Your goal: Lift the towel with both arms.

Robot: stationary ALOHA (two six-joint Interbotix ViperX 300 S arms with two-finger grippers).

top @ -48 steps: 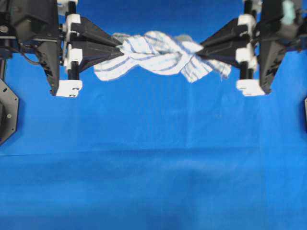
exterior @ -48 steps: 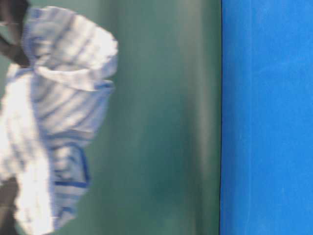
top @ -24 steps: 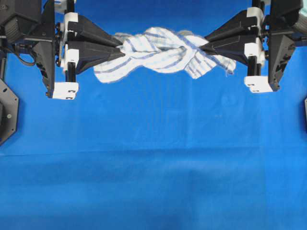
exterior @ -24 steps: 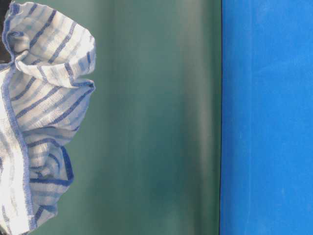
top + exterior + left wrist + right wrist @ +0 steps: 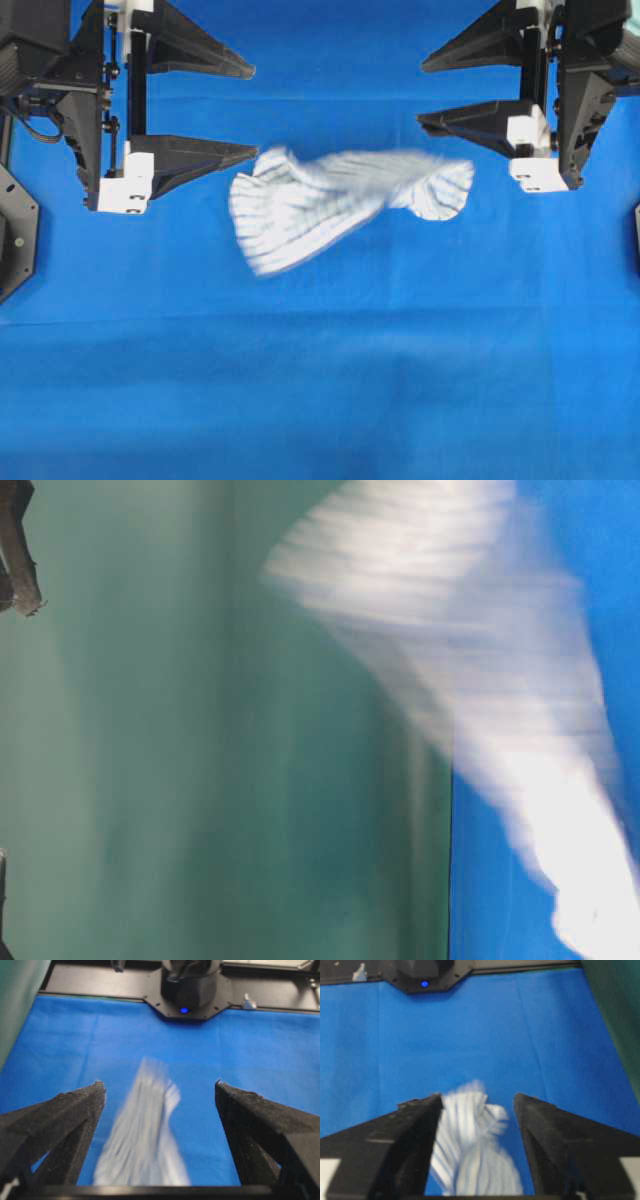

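Note:
The white, blue-striped towel hangs blurred in the air between the two arms, loose and touching neither. My left gripper is open, its fingers spread wide, with the towel just below and right of its lower fingertip. My right gripper is open as well. In the left wrist view the towel streaks between the spread jaws of the left gripper. In the right wrist view the towel shows between the jaws of the right gripper. At table level the towel is a white smear.
A plain bright blue sheet covers the table under both arms. A green backdrop fills the table-level view. Black arm bases stand at the far edges, and a black mount sits at the left border.
Both grippers have opened wide and let go of the towel. The towel, held stretched between them before, has dropped away and is blurred by its motion.

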